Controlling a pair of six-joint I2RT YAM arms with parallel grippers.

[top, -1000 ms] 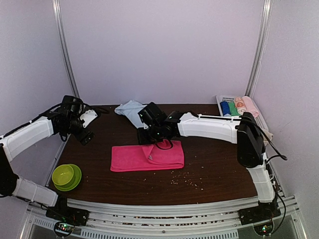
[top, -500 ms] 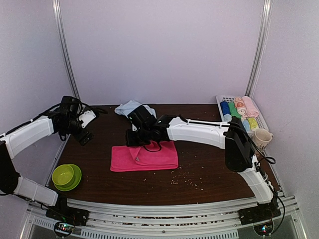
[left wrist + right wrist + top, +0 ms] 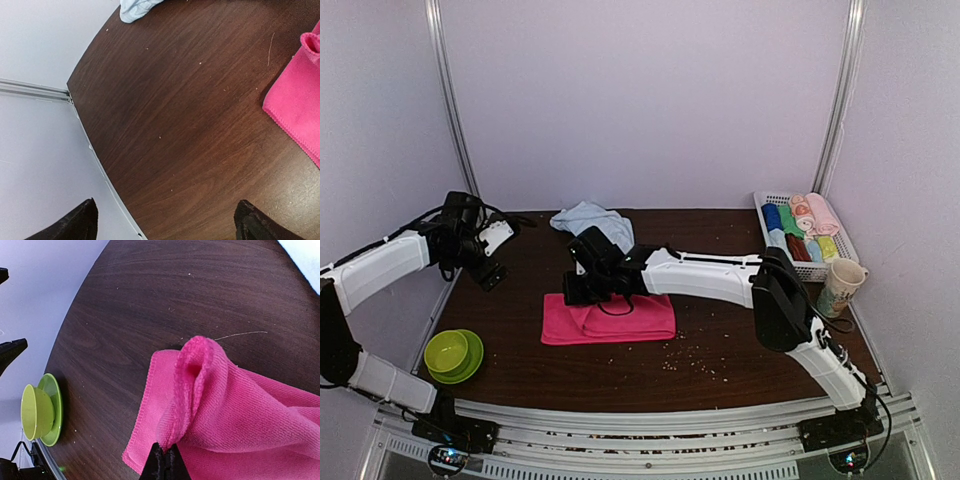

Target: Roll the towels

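Pink towel [image 3: 610,318] at centre of the desk [image 3: 740,355], roll barely begun: right gripper [image 3: 164,460] clamped on its lifted fold. Blue towel [image 3: 585,216] crumpled at desk's back edge, unrolled. Left gripper [image 3: 165,220] spread apart, empty, over desk's left edge.

Shells: white and smooth on the left arm [image 3: 380,270] and right arm [image 3: 705,275].
Joints: black housings between the shells.
Cables: thin black loops by the wrists.
Fingers [image 3: 157,463]: black, tapering to points.
Bases: black blocks at the table's [image 3: 520,300] near edge.
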